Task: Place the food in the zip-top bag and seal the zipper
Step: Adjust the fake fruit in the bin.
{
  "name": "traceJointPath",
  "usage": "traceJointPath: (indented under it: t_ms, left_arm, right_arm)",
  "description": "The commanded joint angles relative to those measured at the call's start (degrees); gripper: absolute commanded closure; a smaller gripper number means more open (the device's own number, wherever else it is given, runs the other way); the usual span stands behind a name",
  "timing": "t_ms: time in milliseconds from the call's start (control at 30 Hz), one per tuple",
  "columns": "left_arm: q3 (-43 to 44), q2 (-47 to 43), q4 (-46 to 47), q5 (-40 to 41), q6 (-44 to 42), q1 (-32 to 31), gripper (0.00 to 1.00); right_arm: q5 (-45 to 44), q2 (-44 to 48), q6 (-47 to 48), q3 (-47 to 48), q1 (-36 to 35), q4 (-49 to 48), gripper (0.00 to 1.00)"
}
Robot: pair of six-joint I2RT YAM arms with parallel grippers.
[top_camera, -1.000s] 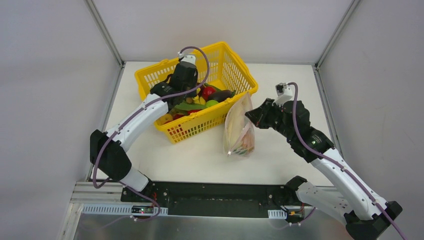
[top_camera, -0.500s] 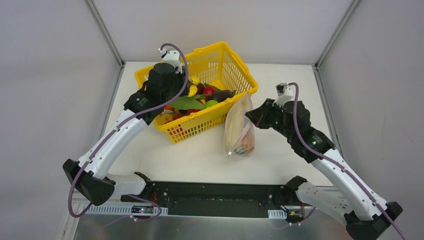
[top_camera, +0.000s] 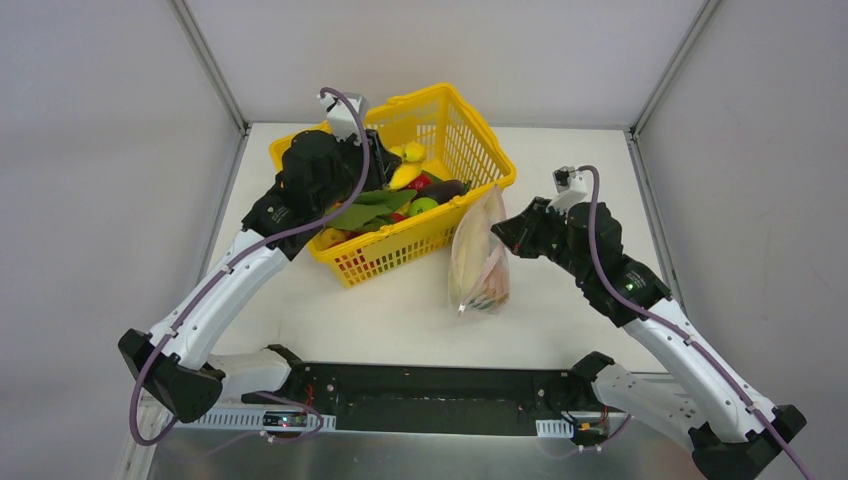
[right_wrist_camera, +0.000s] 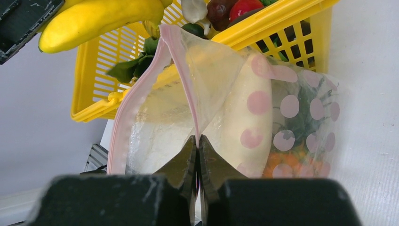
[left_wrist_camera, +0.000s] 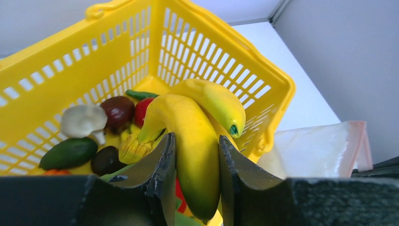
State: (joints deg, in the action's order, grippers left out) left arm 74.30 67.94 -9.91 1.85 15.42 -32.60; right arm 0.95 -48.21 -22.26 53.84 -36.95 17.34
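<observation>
My left gripper (left_wrist_camera: pixel 195 139) is shut on a yellow toy banana bunch (left_wrist_camera: pixel 188 117) and holds it just above the yellow basket (top_camera: pixel 470 140); from above the bananas (top_camera: pixel 407 172) hang over the heap of food. More food lies in the basket: a white mushroom (left_wrist_camera: pixel 83 120), a green avocado (left_wrist_camera: pixel 68 153), a red piece (left_wrist_camera: pixel 143 108). The clear zip-top bag (top_camera: pixel 478 262) stands right of the basket with its mouth open. My right gripper (right_wrist_camera: pixel 198 139) is shut on one side of the pink zipper (right_wrist_camera: pixel 124 117). A pale piece and orange pieces (right_wrist_camera: pixel 287 157) sit inside the bag.
The basket's near right wall (right_wrist_camera: pixel 277 19) touches or nearly touches the bag's mouth. White walls with metal corner posts (top_camera: pixel 215 70) close in the table on three sides. The black base rail (top_camera: pixel 430 385) runs along the near edge.
My left gripper has come up out of the basket with the banana bunch in its jaws, and its arm has swung back to the left. The right arm and the bag have stayed put.
</observation>
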Motion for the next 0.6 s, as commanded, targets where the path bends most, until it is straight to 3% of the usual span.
traceJointPath:
  t_ms: [0, 100, 133, 167, 200, 233, 267, 333, 433, 567]
  left_arm:
    - [1.3, 0.0, 7.8, -6.1, 0.5, 0.3, 0.96]
    - [2.3, 1.0, 4.8, -3.9, -0.4, 0.3, 0.94]
    - [2.9, 1.9, 2.9, -2.8, -1.1, 0.3, 0.88]
    - [3.5, 3.0, 0.8, -1.6, -2.1, 0.3, 0.66]
    - [3.7, 4.7, -0.6, 1.2, -2.7, 0.3, 0.38]
    - [3.9, 6.4, -2.2, 2.7, -3.2, 0.5, 0.21]
    - [4.8, 8.5, -5.0, 3.5, -3.6, 0.8, 0.13]
    - [6.8, 11.5, -9.7, 3.4, -3.2, 1.1, 0.10]
    - [3.4, 9.8, -7.2, 0.2, -2.4, 1.1, 0.02]
    - [4.4, 7.6, -13.5, -0.2, -6.8, 1.1, 0.01]
  right_arm:
    - [0.6, 1.8, -0.5, 1.4, 0.3, -0.6, 0.96]
    - [0.0, 2.5, -0.6, 1.2, 0.3, -0.5, 0.96]
    - [-0.1, 2.6, -0.6, 1.1, 0.3, -0.5, 0.96]
    - [0.0, 2.7, -0.6, 1.0, 0.3, -0.5, 0.96]
    - [0.2, 2.6, -0.7, 1.0, 0.2, -0.5, 0.96]
    - [0.5, 2.5, -0.8, 0.9, 0.3, -0.5, 0.96]
    - [0.7, 2.4, -0.9, 0.9, 0.3, -0.7, 0.96]
    - [1.3, 2.1, -1.1, 1.1, 0.2, -0.6, 0.96]
    - [0.8, 2.3, -0.8, 1.2, 0.3, 0.1, 0.95]
    - [0.0, 2.8, -0.4, 1.2, 0.3, 0.5, 0.94]
